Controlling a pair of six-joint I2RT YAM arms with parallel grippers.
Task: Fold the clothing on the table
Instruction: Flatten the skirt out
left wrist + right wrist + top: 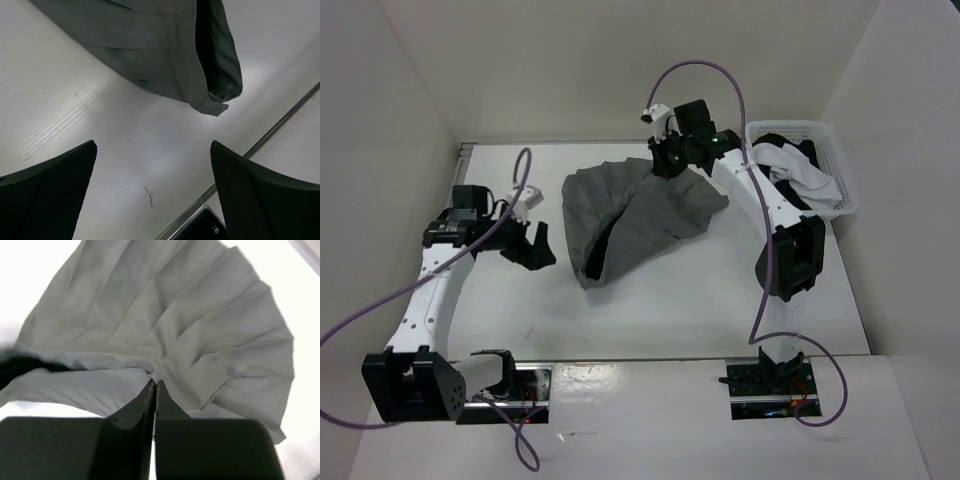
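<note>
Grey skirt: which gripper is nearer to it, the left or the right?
Right. The right gripper, jaws shut, pinches the far edge of the skirt. The left gripper, jaws open, hangs apart from the skirt, off its left side.

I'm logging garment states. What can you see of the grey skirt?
The skirt is mid-grey, thin and pleated, the pleats fanning out. It lies rumpled on the table, one side doubled over, dark inside showing at the near end. The right gripper, shut, pinches its far edge; the left gripper is open, apart.
</note>
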